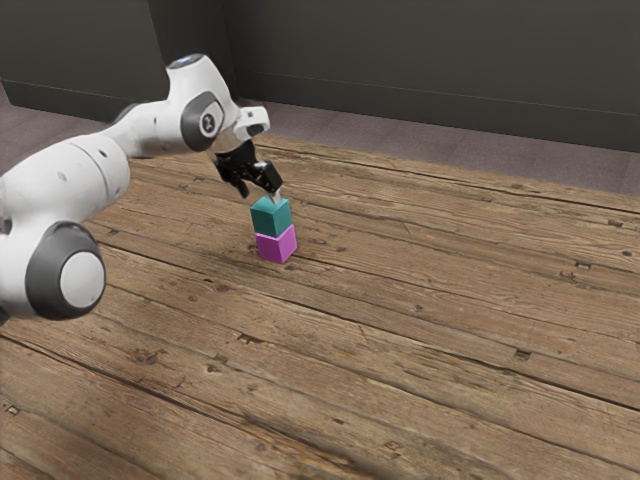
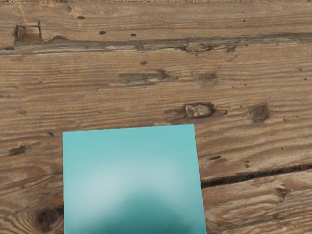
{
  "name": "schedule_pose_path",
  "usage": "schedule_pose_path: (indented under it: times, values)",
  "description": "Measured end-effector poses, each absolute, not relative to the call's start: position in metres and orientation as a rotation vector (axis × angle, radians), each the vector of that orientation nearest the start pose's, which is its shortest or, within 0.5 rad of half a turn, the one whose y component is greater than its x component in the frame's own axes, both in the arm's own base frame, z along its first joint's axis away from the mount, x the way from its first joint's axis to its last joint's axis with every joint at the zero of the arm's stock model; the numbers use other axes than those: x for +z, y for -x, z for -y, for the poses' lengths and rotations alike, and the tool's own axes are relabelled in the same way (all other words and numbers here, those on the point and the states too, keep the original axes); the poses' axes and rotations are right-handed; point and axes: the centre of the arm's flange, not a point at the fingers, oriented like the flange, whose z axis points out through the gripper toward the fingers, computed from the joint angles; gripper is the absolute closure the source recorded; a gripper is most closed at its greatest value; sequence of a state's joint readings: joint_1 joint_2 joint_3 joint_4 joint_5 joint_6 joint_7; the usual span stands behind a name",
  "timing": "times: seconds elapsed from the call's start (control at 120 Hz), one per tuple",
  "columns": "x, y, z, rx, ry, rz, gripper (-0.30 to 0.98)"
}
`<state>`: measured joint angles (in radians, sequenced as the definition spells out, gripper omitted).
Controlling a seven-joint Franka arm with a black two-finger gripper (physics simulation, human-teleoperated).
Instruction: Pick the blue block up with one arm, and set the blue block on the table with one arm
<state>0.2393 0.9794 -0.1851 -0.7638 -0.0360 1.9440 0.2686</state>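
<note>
**Poised over a two-cube stack with fingers spread**

Reaching in from the exterior view's left with the white, grey-jointed robot arm (image 1: 90, 175). Slanting down at its end to the black two-finger gripper (image 1: 261, 194), fingers apart and clamped on nothing. Probably opened this way to let a cube pass between them before any squeeze.

Coming next to the smooth blue-green cube (image 1: 269, 217), taken here as the blue block. Found just below the fingertips, seemingly nearer the finger on the exterior view's right; impossible to tell whether touching. Seen close under the hand in the wrist view too, suggesting a need to centre and lower before closing.

Propped up by the plain magenta cube (image 1: 276, 246), hence raised above the brown wooden plank table (image 1: 420, 290). Best lifted straight up, to avoid dragging the lower cube, then set down beside it.
</note>
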Motion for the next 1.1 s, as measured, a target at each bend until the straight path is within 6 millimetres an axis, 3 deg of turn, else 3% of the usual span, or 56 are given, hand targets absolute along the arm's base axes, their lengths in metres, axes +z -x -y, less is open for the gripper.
schedule_pose_path:
  times: [0.242, 0.558, 0.867, 0.917, 1.042, 1.1]
  values:
    - [0.360, -0.805, -0.110, -0.424, 3.257, -0.184, 0.00]
    - [0.323, -0.807, -0.107, -0.401, 3.269, -0.189, 0.00]
    - [0.315, -0.807, -0.112, -0.391, 3.231, -0.203, 0.00]
    - [0.314, -0.807, -0.112, -0.390, 3.229, -0.204, 0.04]
    - [0.315, -0.807, -0.113, -0.392, 3.224, -0.205, 0.31]
    - [0.317, -0.807, -0.113, -0.395, 3.218, -0.204, 0.35]
